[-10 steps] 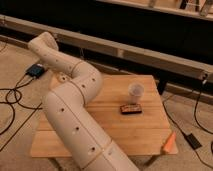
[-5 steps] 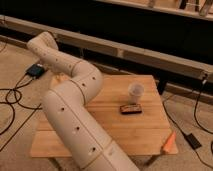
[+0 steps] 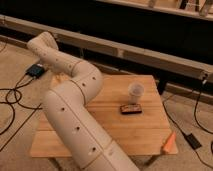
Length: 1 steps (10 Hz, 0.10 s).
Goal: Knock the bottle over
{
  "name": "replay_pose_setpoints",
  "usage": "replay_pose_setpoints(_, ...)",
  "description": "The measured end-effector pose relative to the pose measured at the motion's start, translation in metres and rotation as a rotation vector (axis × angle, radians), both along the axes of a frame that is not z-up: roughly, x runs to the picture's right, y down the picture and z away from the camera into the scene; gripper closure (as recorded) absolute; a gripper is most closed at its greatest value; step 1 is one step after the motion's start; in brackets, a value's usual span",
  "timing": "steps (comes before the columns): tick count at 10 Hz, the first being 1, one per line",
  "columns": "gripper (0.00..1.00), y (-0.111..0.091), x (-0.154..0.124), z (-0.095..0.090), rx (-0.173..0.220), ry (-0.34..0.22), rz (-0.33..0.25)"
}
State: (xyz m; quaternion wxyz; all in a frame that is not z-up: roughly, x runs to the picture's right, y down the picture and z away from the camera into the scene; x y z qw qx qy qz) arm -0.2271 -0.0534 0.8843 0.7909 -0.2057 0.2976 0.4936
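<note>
I see no thing that is plainly a bottle. A pale translucent cup-shaped container [image 3: 135,91] stands upright on the wooden table [image 3: 110,125], right of centre. A small dark flat packet [image 3: 131,109] lies just in front of it. My white arm [image 3: 70,95] rises from the bottom of the view, bends over the table's left part and reaches to the far left [image 3: 42,46]. My gripper is not in view; the arm's end is hidden beyond that far-left segment, well away from the container.
An orange object [image 3: 169,142] sits at the table's front right corner. A dark box [image 3: 36,70] and cables [image 3: 15,95] lie on the floor to the left. More cables and a dark adapter [image 3: 192,141] lie on the right. A long rail [image 3: 150,52] runs behind the table.
</note>
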Motion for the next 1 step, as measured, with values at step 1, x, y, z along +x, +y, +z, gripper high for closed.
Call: replay_pose_setpoints(1, 0.35, 0.0001, 0.0000, 0.0000, 0.000, 0.000, 0.000)
